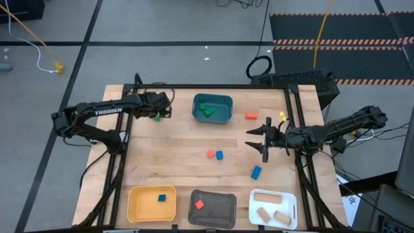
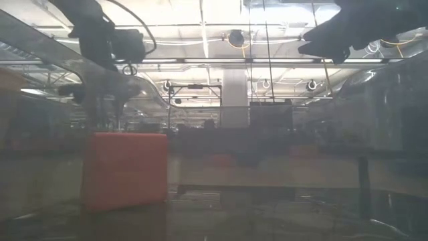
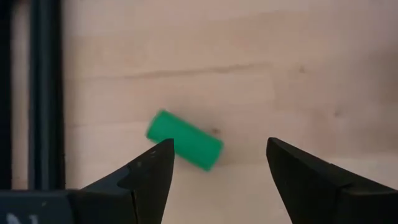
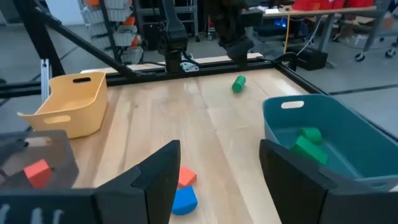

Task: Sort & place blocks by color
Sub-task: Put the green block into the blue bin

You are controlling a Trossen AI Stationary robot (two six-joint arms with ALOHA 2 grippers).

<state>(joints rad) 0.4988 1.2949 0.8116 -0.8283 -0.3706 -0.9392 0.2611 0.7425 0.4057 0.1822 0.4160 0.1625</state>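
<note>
On the wooden table (image 1: pixel 174 139), coloured blocks lie partly sorted. A green cylinder block (image 3: pixel 184 140) rests on its side on bare wood near the far left edge, directly below the left gripper (image 3: pixel 214 168), whose jaws stand wide apart and hold nothing. The teal tray (image 1: pixel 212 108) at the far middle holds two green blocks (image 1: pixel 206 110). Just right of it lies an orange-red block (image 1: pixel 251 116), with a small yellow piece (image 1: pixel 283 117) farther right. Near the table's centre a red block (image 1: pixel 210 154) and a blue block (image 1: pixel 219 155) sit side by side, almost touching. Another blue block (image 1: pixel 256 172) lies nearer the front right.

Along the near edge stand three trays: the yellow tray (image 1: pixel 152 202) with one blue block (image 1: pixel 162 197), the grey tray (image 1: pixel 212 208) with one red block (image 1: pixel 199 204), and the white tray (image 1: pixel 273 208) with three tan blocks (image 1: pixel 264 198).

The right gripper (image 1: pixel 257 140) hangs over the right side of the table, facing the centre, its jaws spread wide and empty.
</note>
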